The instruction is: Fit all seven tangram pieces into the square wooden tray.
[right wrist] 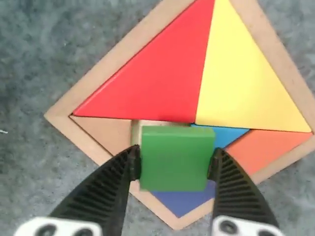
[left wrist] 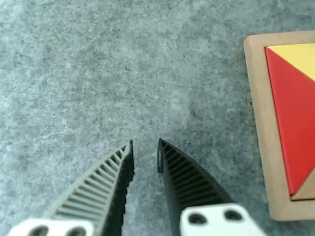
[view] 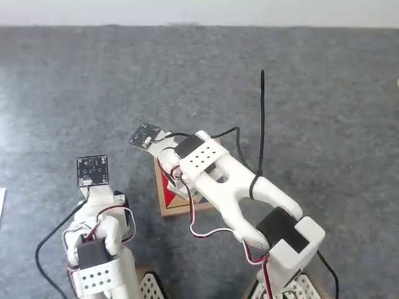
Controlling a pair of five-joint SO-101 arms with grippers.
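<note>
The square wooden tray [right wrist: 98, 69] lies on the grey felt and holds a large red triangle [right wrist: 152, 73], a large yellow triangle [right wrist: 241, 83], an orange piece [right wrist: 261, 147], a blue piece [right wrist: 226, 135] and a dark blue piece [right wrist: 187, 201]. My right gripper [right wrist: 172, 162] is shut on a green square [right wrist: 174, 157], held just over the tray's bare patch [right wrist: 106, 132]. In the high view the right arm [view: 212, 174] covers most of the tray [view: 163, 202]. My left gripper [left wrist: 145, 147] hangs over bare felt beside the tray's edge [left wrist: 256, 123], fingers slightly apart and holding nothing.
Grey felt covers the whole table [view: 280, 93]. A black cable [view: 262, 118] rises from the right arm. A white sheet's corner [view: 2, 202] shows at the table's left edge. The left arm's base [view: 100, 261] stands near the front edge.
</note>
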